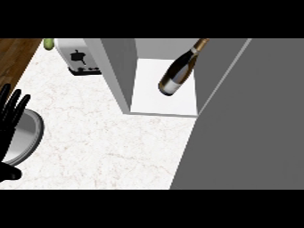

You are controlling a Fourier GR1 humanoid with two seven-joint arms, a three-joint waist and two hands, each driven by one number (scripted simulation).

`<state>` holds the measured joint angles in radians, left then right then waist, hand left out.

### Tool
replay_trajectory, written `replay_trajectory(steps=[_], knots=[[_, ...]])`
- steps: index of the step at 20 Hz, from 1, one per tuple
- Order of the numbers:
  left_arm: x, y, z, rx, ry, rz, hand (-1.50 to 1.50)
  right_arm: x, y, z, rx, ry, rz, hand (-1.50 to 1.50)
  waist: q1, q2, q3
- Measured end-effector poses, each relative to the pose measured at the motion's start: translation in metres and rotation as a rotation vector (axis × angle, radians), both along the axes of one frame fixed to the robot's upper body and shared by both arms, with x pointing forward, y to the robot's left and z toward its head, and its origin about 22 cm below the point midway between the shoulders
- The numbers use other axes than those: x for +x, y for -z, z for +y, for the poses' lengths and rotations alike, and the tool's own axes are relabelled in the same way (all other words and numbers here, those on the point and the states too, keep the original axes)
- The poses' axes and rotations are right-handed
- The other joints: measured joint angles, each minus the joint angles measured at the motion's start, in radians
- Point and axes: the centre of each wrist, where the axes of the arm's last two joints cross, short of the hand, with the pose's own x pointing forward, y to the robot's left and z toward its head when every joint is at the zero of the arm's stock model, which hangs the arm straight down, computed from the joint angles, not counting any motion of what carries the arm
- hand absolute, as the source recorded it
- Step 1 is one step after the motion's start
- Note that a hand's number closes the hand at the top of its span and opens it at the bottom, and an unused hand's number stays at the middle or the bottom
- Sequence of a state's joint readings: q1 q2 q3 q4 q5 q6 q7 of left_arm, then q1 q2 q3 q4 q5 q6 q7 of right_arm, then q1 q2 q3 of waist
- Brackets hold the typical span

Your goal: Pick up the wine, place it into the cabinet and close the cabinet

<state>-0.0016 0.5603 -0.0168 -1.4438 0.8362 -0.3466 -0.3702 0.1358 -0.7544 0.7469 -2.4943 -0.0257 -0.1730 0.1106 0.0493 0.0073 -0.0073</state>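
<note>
Fingers of the left hand (3,120) stood straight and spread at the left edge of the head view, palm open and holding nothing, resting over part of a round metal plate (28,138) on the pale counter (108,147). The right hand did not show at all, perhaps hidden behind the wide grey cabinet door (259,133) that filled the right side. Farther off, the wine bottle (180,69) leaned inside the cabinet (164,102), its base over the white shelf and its neck tipped toward the right wall. Beyond, a toaster (80,58) sat near the back with something green (49,43) beside it. Placing looked done; closing remained. The next move called for pushing the open door round against the cabinet front without jarring the bottle.
</note>
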Motion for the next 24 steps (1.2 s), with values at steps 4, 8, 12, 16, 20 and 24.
replay_trajectory(steps=[4,8,12,16,20,24], knots=[[0.0,-0.002,0.006,0.006,0.014,0.003,-1.5,0.011,-0.007,0.004,0.017,0.022,-0.035,1.5,0.017,0.003,-0.002],[0.004,-0.002,0.009,0.002,0.024,0.003,-1.5,0.028,-0.014,0.015,0.05,0.052,-0.046,1.5,0.026,0.006,-0.003],[0.008,-0.003,0.008,-0.001,0.031,0.004,-1.5,0.041,-0.022,0.046,0.14,0.0,0.013,1.5,0.029,0.004,-0.002],[0.006,-0.001,0.011,-0.004,0.024,0.013,-1.5,0.069,-0.036,0.09,0.165,-0.03,0.045,1.5,0.022,0.0,0.0],[0.002,0.001,0.014,-0.015,0.024,0.012,-1.5,0.101,-0.058,0.135,0.173,-0.017,0.071,1.5,0.01,-0.004,0.004],[-0.002,0.003,0.017,-0.009,0.01,0.011,-1.5,0.131,-0.078,0.167,0.188,-0.001,0.099,1.5,-0.004,-0.005,0.008]])
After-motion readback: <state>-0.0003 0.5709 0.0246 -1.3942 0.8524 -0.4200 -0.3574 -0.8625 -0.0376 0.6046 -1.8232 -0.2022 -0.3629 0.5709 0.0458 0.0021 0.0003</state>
